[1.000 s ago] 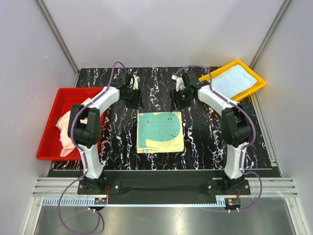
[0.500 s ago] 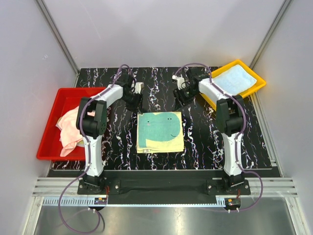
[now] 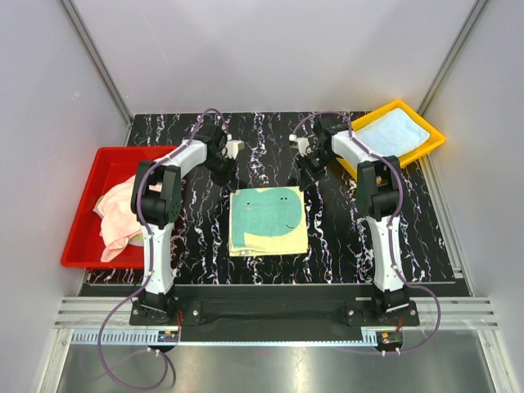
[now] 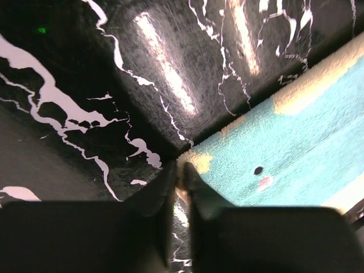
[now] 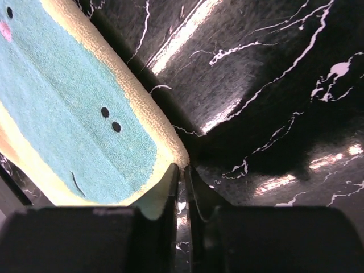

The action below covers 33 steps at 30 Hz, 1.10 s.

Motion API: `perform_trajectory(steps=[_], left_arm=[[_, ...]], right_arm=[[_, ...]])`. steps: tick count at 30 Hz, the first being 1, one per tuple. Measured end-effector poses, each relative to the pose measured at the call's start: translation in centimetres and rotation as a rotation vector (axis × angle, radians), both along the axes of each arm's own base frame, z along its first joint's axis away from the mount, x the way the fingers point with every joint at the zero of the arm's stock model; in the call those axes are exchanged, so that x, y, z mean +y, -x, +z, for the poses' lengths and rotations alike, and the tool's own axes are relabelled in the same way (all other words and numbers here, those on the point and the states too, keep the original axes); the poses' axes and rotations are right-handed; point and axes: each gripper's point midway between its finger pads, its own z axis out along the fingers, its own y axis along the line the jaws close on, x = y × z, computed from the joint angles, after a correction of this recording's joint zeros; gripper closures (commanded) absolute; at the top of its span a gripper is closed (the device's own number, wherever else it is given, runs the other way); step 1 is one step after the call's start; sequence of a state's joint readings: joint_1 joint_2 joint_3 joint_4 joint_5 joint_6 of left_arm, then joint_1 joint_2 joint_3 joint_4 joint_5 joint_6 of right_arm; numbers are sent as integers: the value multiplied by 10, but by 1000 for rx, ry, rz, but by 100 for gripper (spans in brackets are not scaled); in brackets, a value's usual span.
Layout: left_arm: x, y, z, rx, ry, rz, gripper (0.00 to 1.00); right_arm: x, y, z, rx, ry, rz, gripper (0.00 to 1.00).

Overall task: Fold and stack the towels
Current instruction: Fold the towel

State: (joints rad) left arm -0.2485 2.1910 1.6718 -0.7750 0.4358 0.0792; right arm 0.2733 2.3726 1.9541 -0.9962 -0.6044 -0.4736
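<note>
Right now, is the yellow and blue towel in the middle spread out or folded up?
Folded up: the towel lies in layers, with only part of its picture showing.

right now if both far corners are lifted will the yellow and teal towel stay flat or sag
Likely sags: the yellow and teal towel looks like soft, fuzzy terry. That rough pile probably won't slip from the fingers.

Left hand (image 4: 180, 168), right hand (image 5: 181, 169) pinched, arms extended.
</note>
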Motion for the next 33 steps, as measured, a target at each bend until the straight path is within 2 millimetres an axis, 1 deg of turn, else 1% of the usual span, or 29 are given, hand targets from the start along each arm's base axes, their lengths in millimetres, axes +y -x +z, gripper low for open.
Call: perform_trajectory(steps=[1,2,7,9,13,15,18,21,24,28,30,33], left_arm=[[0,1,0,5,4,-7,100],[-1,0,1,4,6,-12,100],[-3,-6,4,-1,8,-20,100],[-3,-9,6,-11,7,-20,100],[-1,-12,11,-34,-1,-22,100],[-1,-13,16,-50,-5,-21,100],[-2,-15,32,-94,3,-23,100],[-3,-11,51,-150,13,-28,100],[-6,1,75,-213,22,-40,100],[-11,17,105,-306,15,-60,100],[-14,25,113,-335,5,-69,100],[-16,39,111,-339,-11,-83,100]], right_arm=[[-1,-1,0,-2,1,-3,99],[-2,-2,0,-5,2,-3,100],[-4,-13,-6,-61,14,-10,100],[-6,-15,-5,-92,18,-11,100],[-8,-22,8,-179,18,-6,100],[-10,-29,16,-262,24,-10,100],[-15,-33,31,-378,27,-17,100],[-17,-37,48,-502,13,-20,100],[-19,-33,65,-620,-9,-6,100],[-22,-18,80,-746,-33,42,100],[-24,-8,83,-772,-41,59,100],[-26,7,86,-806,-57,76,100]])
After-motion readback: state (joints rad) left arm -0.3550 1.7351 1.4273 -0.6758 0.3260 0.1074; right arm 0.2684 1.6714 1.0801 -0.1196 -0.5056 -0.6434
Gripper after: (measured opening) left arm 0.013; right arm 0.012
